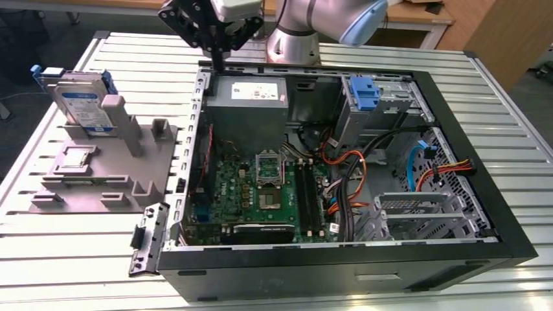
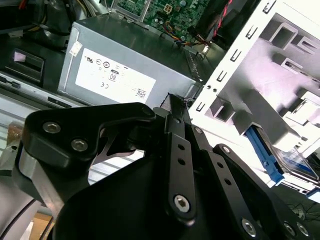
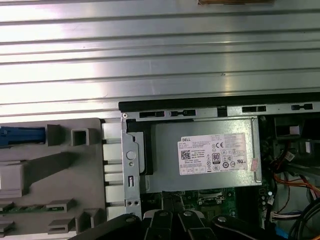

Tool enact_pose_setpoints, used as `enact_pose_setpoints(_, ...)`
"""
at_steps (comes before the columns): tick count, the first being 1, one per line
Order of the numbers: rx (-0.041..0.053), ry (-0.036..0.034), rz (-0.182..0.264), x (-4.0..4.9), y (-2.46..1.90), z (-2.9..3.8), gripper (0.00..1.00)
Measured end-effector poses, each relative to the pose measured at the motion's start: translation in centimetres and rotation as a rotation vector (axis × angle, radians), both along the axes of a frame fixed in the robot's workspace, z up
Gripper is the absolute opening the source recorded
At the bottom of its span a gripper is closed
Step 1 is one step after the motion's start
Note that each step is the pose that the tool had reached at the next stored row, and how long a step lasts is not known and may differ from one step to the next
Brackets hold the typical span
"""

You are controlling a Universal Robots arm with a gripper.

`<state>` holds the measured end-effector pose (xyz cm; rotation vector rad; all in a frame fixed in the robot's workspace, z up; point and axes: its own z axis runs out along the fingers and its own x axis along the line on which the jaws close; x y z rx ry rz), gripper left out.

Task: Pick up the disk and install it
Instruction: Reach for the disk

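As the ribbed metal table (image 1: 78, 272) carries everything else, the open computer case (image 1: 337, 265) comes next in size. In the exterior view it lies on its side across the table's 3 o'clock half, with its inside bare to the camera. Inside it, a grey power supply (image 1: 246, 97) with a white label fills the 11 o'clock corner. At 9 o'clock from the case, a grey moulded holder (image 1: 103, 175) rests flat on the table close by the case wall; whether the two touch I cannot tell. The gripper (image 1: 217, 68) hangs from the arm at the 12 o'clock edge of the exterior view. It points down over the case's rear rim, just beside the power supply's corner. Its jaws are together with nothing between them, and in the second wrist view the black finger links run side by side to a single tip. The disk (image 1: 82, 107) stands on edge in the far end of the holder, toward 10 o'clock on the table. Its white-and-blue label faces about 5 o'clock, and its blue carrier frame shows along its upper edges. From the jaws the disk lies at roughly 8 o'clock, well apart and outside the case wall. Its long axis looks upright, so by my judgement its narrow top edge is the part nearest the fingers. The disk has not yet been picked up.
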<state>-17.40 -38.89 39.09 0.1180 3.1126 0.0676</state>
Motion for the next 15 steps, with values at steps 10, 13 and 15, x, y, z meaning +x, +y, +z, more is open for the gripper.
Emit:
enact_pose_setpoints(10, 0.0000, 0.0000, 0.000, -2.18, 0.06, -0.08, 0.10)
enact_pose_setpoints(13, 0.0000, 0.0000, 0.000, -2.74, 0.12, -0.11, 0.10)
enact_pose_setpoints(15, -0.0001, 0.0000, 0.000, -3.14, 0.16, -0.13, 0.10)
